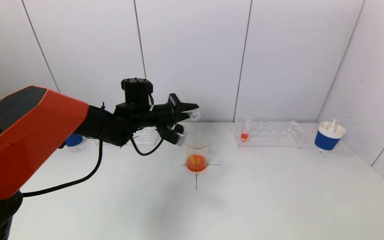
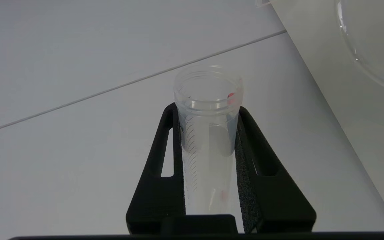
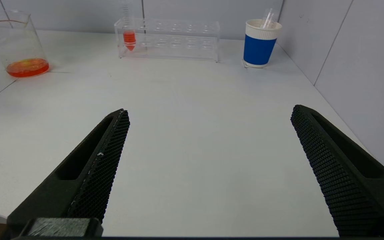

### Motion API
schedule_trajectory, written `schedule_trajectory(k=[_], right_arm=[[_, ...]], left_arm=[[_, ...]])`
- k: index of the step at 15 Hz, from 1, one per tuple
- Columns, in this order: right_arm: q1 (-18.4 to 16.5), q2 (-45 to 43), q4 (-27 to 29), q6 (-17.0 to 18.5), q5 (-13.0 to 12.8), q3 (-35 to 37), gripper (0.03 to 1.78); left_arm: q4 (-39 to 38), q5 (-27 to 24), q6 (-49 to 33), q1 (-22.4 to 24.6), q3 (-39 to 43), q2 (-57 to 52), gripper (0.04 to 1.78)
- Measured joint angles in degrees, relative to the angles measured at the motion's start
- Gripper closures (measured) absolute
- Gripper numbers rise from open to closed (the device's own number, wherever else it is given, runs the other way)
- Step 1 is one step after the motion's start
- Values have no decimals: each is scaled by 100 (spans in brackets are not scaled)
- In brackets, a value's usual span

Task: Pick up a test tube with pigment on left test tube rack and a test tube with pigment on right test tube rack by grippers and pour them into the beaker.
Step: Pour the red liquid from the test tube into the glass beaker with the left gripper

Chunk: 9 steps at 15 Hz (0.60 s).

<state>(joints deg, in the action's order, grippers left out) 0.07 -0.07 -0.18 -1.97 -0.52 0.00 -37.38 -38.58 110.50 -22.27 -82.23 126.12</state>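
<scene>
An emptied test tube (image 2: 208, 133) is gripped sideways by the left claw (image 1: 182, 117) above the beaker (image 1: 196, 155) at the surface's middle, while the right claw (image 3: 208, 173) is held open, so the red tube (image 1: 244, 132) near the back edge is judged next.

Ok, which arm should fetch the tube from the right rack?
Right. Its gripper is open and empty, facing the right rack and its orange-filled tube. The left gripper is shut on an emptied tube above the beaker.

Tube (image 1: 194, 115) in left pincer (image 1: 187, 111) above beaker (image 1: 196, 156)
</scene>
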Motion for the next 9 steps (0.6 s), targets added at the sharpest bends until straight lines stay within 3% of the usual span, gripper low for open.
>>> schedule_trajectory(k=[9], right_arm=[[0,0,2,-4,1,0,5]], left_arm=[[-7,-111,340,-18,-46,-29,137]])
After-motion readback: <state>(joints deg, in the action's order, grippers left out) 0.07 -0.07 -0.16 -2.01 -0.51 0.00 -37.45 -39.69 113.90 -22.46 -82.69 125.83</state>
